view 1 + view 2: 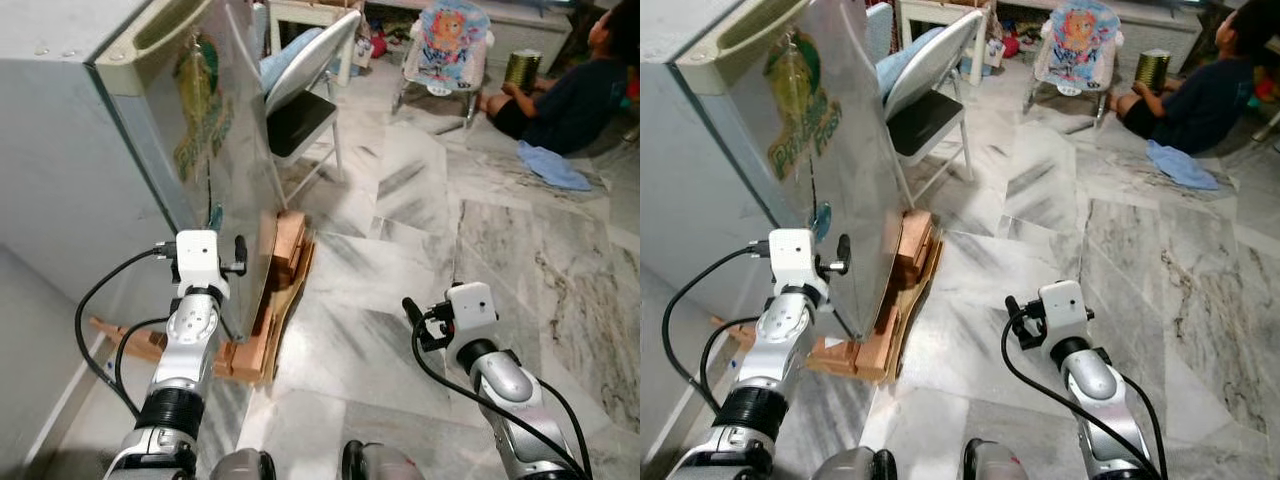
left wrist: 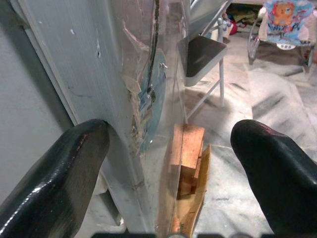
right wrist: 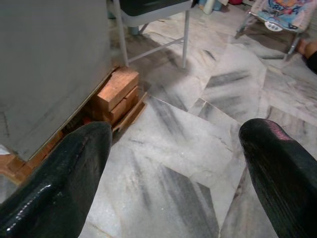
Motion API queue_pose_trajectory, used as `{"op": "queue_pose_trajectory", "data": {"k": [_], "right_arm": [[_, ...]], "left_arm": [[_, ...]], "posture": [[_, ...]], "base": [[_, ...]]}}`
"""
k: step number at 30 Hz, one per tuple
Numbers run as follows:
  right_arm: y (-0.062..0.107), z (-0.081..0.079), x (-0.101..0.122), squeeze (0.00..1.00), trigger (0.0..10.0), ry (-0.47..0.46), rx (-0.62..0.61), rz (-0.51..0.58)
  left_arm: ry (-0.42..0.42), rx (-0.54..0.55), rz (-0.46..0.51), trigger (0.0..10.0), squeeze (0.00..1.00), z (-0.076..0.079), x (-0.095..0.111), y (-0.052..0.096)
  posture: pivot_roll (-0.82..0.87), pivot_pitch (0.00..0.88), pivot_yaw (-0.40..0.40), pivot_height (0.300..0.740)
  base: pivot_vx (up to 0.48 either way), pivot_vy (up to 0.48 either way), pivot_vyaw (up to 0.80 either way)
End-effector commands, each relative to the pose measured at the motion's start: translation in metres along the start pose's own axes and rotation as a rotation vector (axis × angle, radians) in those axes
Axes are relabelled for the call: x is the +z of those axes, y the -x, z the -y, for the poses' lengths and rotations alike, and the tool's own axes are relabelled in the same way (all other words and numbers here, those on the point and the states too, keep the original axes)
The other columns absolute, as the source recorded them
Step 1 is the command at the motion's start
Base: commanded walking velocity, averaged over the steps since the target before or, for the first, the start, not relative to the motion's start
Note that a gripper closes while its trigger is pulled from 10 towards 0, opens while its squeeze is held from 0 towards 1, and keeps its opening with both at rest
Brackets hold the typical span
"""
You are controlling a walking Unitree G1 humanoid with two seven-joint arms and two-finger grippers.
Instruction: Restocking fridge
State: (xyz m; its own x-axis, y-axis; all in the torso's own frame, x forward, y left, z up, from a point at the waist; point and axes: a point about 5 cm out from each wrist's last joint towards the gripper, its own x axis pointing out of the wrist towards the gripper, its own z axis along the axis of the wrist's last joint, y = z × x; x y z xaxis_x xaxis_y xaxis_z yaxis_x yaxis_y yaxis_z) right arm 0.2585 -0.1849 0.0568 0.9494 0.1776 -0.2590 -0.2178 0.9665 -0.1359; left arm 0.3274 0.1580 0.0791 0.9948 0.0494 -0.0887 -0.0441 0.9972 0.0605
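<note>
Beside fridge [image 1: 150, 150] door edge, left end effector [image 2: 163, 163] wide, right end effector [image 3: 173, 163] wide over bare floor [image 1: 400, 230]

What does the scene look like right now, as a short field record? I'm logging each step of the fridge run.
fridge: tall silver metal fridge, door closed, green logo on front
base: stacked orange-brown wooden blocks under the fridge
left claw: left claw open, at the fridge's front corner edge, holding nothing
right claw: right claw open, over bare grey marble floor, holding nothing
chair: white folding metal chair with black seat beside the fridge
person: seated on the floor, far right
</note>
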Motion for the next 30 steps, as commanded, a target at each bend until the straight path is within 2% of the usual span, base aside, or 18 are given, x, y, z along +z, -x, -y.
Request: {"op": "queue_pose_trajectory", "data": {"k": [1, 6, 11, 14, 30], "right_arm": [[0.004, 0.004, -0.008, 0.00, 10.0, -0.002, -0.004, -0.037], [0.005, 0.003, -0.009, 0.00, 10.0, -0.006, -0.004, -0.043], [0.004, 0.002, -0.010, 0.00, 10.0, -0.006, 0.003, -0.047], [0.004, 0.002, -0.010, 0.00, 10.0, -0.006, 0.008, -0.049], [0.001, 0.002, -0.008, 0.00, 10.0, 0.017, 0.021, -0.042]], "left_arm": [[-0.027, 0.012, 0.022, 10.0, 0.00, -0.003, 0.009, -0.007], [-0.051, 0.033, -0.018, 10.0, 0.00, -0.011, -0.001, -0.003], [-0.081, 0.059, -0.063, 10.0, 0.00, -0.015, -0.019, 0.010], [-0.059, 0.093, -0.065, 10.0, 0.00, -0.018, -0.022, 0.012], [-0.044, 0.044, 0.014, 10.0, 0.00, -0.007, 0.009, -0.014]], "posture": [[-0.08, 0.151, -0.025, 0.740], [-0.08, 0.153, -0.018, 0.740], [-0.08, 0.154, -0.016, 0.740], [-0.07, 0.156, -0.022, 0.740], [-0.09, 0.146, -0.021, 0.740]], "base": [[0.000, 0.000, 0.00], [0.000, 0.000, 0.00], [0.000, 0.000, 0.00], [0.000, 0.000, 0.00], [0.000, 0.000, 0.00]]}}
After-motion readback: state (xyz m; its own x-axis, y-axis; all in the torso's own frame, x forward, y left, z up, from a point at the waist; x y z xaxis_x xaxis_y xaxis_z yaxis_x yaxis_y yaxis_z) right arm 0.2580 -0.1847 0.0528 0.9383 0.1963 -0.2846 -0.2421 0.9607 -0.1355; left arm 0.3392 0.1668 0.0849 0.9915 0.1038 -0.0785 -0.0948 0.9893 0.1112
